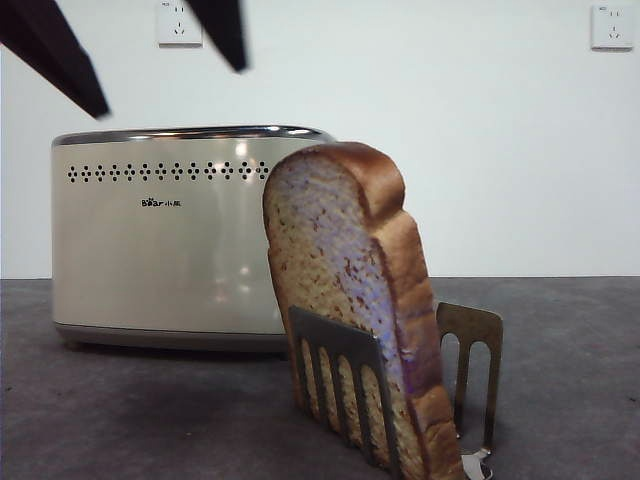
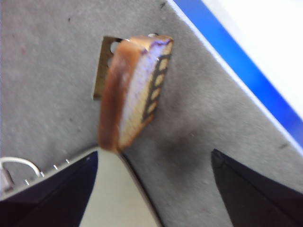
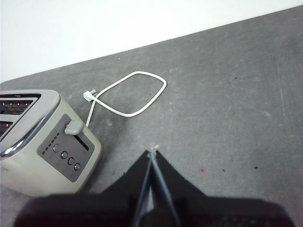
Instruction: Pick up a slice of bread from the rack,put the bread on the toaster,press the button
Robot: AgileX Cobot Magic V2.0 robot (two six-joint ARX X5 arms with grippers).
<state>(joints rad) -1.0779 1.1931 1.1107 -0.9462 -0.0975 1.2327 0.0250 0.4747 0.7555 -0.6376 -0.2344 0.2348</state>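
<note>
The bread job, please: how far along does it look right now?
Nothing looks done yet: the bread stands in the rack beside the toaster. In hand: the left hand, open, hovers above the slice. Left: grasping, loading, pressing the button; the shut right hand waits nearby.

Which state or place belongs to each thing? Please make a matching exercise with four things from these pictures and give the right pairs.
Things:
1. slice of bread
2. left tool
3. right tool
4. power cord

States or places:
A. shut, holding nothing, above the table near the toaster's end panel
B. lying unplugged in a loop on the table
C. standing tilted in the rack
D. open, above the bread and empty

Right pairs: 1-C, 2-D, 3-A, 4-B
</note>
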